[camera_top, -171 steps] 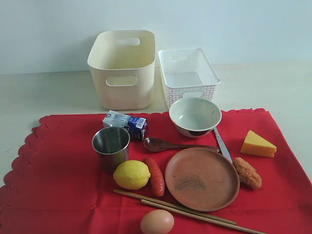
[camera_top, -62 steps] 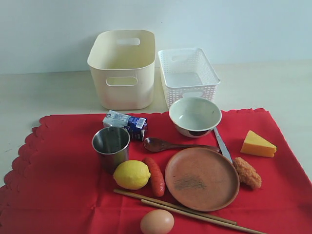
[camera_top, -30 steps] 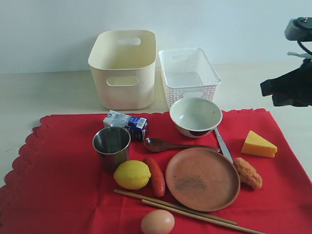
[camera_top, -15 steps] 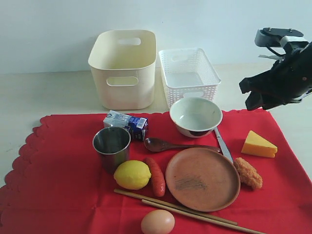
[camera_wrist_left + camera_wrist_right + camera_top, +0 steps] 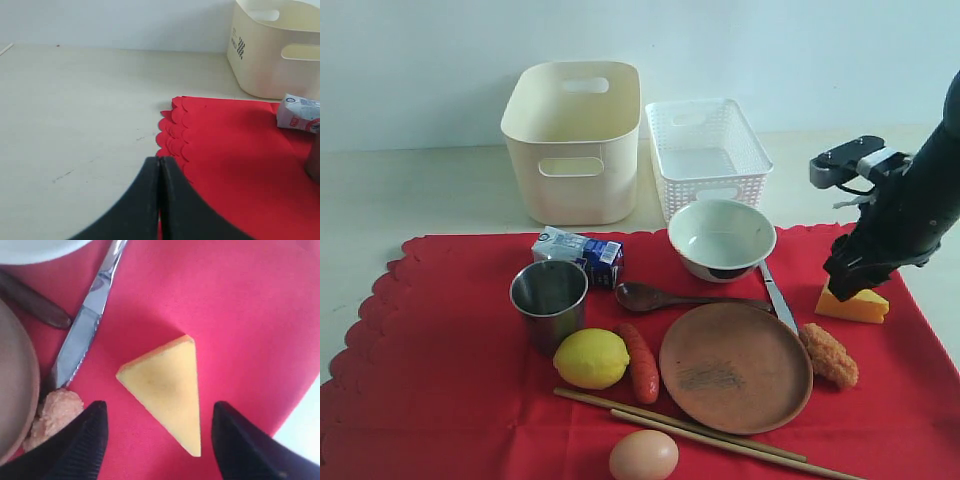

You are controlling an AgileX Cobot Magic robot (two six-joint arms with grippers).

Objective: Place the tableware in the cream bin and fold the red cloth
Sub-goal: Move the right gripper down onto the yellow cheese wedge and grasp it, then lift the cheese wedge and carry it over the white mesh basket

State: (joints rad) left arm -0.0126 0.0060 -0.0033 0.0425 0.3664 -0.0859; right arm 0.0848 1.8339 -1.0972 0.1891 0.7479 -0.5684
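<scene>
The red cloth lies flat under the steel cup, white bowl, brown plate, wooden spoon, knife and chopsticks. Behind the cloth stands the cream bin, with nothing showing inside. My right gripper hangs open just over the cheese wedge; the wrist view shows its jaws straddling the cheese, with the knife alongside. My left gripper is shut and empty by the cloth's scalloped edge; the exterior view does not show it.
A white lattice basket stands right of the cream bin. On the cloth also lie a blue-white carton, a lemon, a sausage, an egg and a breaded piece beside the plate.
The right arm came in from the right edge and dropped down over the cheese wedge while its jaws opened. Nothing on the cloth has moved.
</scene>
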